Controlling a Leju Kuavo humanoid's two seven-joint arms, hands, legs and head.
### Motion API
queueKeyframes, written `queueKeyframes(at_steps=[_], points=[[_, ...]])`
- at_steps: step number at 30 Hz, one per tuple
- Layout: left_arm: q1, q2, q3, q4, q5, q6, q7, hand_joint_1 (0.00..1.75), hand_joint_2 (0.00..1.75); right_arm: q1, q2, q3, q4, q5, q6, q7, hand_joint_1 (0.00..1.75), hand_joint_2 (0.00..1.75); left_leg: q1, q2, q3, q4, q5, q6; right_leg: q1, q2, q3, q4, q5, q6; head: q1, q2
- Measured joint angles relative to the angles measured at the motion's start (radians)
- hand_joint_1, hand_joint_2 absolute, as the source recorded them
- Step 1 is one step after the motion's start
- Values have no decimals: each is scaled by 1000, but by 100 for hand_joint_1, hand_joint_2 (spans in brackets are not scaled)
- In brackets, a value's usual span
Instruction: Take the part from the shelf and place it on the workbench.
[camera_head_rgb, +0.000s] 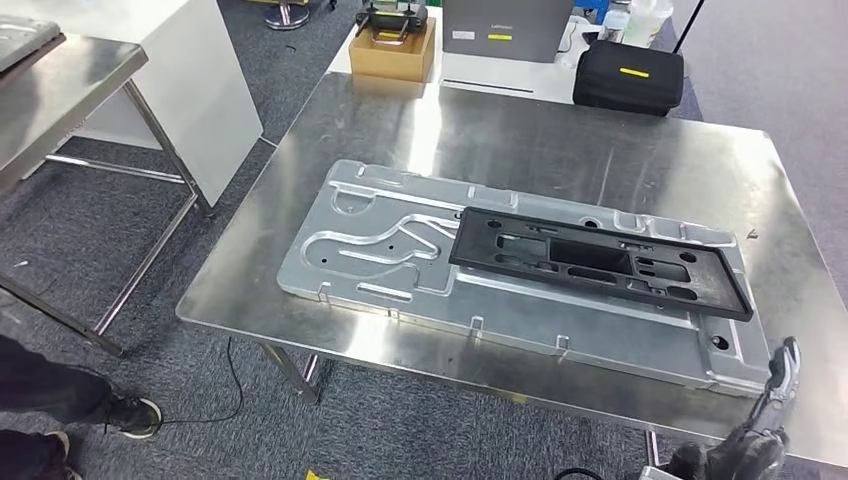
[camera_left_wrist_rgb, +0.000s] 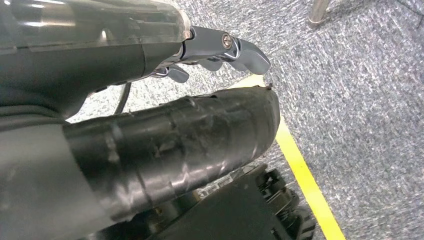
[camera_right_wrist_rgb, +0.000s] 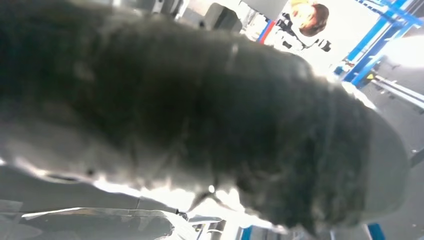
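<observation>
The black rectangular frame part (camera_head_rgb: 600, 262) lies flat on a large silver fixture plate (camera_head_rgb: 390, 250) on the steel workbench (camera_head_rgb: 560, 140). It rests on the plate's right half, with no hand touching it. My right hand (camera_head_rgb: 765, 420) is low at the workbench's near right corner, below and to the right of the part, with one finger raised and nothing in it. Its blurred dark thumb (camera_right_wrist_rgb: 200, 115) is close in the right wrist view. My left hand (camera_left_wrist_rgb: 165, 100) hangs over the carpet, holding nothing, its grey fingers (camera_left_wrist_rgb: 235, 47) apart from the taped thumb.
At the bench's far edge stand a cardboard box (camera_head_rgb: 392, 50), a grey case (camera_head_rgb: 505, 28) and a black bag (camera_head_rgb: 628, 75). Another steel table (camera_head_rgb: 60, 80) stands at the left. A person's shoe (camera_head_rgb: 130, 412) is on the carpet at lower left. A yellow floor line (camera_left_wrist_rgb: 305, 180) runs under my left hand.
</observation>
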Motion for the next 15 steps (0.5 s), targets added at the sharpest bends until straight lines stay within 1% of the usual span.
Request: queueKeyframes(at_steps=[1, 2, 3, 4, 5, 6, 7, 8, 9, 10, 11, 12, 13, 14, 15], points=[[0, 0, 0, 0, 0, 1, 0, 0, 0, 5, 3, -6, 0, -7, 1, -3, 0, 0, -1, 1, -7, 1, 4, 3, 0, 0, -24, 65, -39, 3, 0, 0], [1, -1, 1, 0, 0, 1, 0, 0, 0, 11, 6, -11, 0, -13, 2, -7, 0, 0, -2, 3, -13, 3, 7, 3, -2, 0, -41, 120, -65, 5, 0, 0], [1, -1, 1, 0, 0, 1, 0, 0, 0, 16, 9, -17, 0, -18, 4, -11, 0, 0, -2, 4, -19, 5, 10, 3, -3, 0, -46, 148, -72, 7, 0, 0], [2, -1, 2, 0, 0, 1, 0, 0, 0, 20, 12, -22, 0, -21, 7, -15, 0, 0, -2, 4, -24, 8, 11, 2, -4, 0, -32, 138, -61, 8, 0, 0], [2, -2, 2, 0, 0, 1, 0, 0, 0, 22, 14, -26, 0, -23, 12, -18, 0, 0, -2, 4, -28, 12, 12, 0, -6, 0, 1, 91, -35, 8, 0, 0], [1, -3, 3, 0, 1, 1, 0, 0, 0, 22, 18, -29, 0, -24, 16, -20, 0, 0, -2, 4, -31, 17, 13, -1, -8, 0, 42, 23, -10, 8, 0, 0], [0, -3, 4, 0, 2, 1, 0, 0, 0, 21, 21, -32, 1, -24, 20, -21, 0, 0, -3, 4, -36, 23, 12, -5, -7, 0, 78, -40, 10, 6, 0, 0], [0, -4, 5, 0, 3, 2, 0, 0, 0, 20, 26, -34, 2, -23, 24, -21, 0, 0, -5, 3, -39, 28, 13, -10, -6, 0, 101, -86, 21, 3, 0, 0], [-1, -4, 7, 0, 6, 2, 0, 0, 0, 19, 31, -35, 3, -22, 26, -21, 0, 0, -6, 3, -43, 31, 14, -16, -3, 1, 110, -108, 25, -2, -1, 0], [-1, -4, 9, 0, 8, 2, 0, 0, 0, 17, 35, -36, 5, -21, 28, -21, 0, 0, -7, 2, -46, 31, 17, -23, 1, 1, 108, -110, 27, -7, -1, 0], [-1, -4, 11, 0, 10, 2, 0, 0, 0, 16, 39, -36, 8, -21, 31, -21, 0, 0, -6, 2, -48, 31, 21, -30, 1, 1, 104, -111, 32, -15, -1, 0], [-1, -4, 13, 0, 11, 2, 0, 0, 0, 13, 43, -36, 10, -20, 33, -21, 0, 0, -4, 1, -51, 35, 17, -36, 0, 0, 101, -113, 37, -23, -1, 0], [-1, -4, 15, 0, 12, 2, 0, 0, 0, 10, 46, -36, 12, -19, 34, -21, 0, 0, -2, 1, -58, 49, 2, -41, -1, -1, 97, -116, 43, -31, -1, 0], [-1, -4, 16, 0, 12, 2, 0, 0, 0, 8, 50, -36, 14, -19, 36, -21, 0, 0, -1, 0, -70, 80, -26, -45, -2, -2, 92, -118, 49, -39, -2, 0], [-1, -4, 17, 0, 12, 2, 0, 0, 0, 6, 53, -36, 16, -19, 36, -21, 0, 0, 0, 0, -89, 129, -65, -49, -2, -4, 86, -119, 55, -45, -2, 0]])
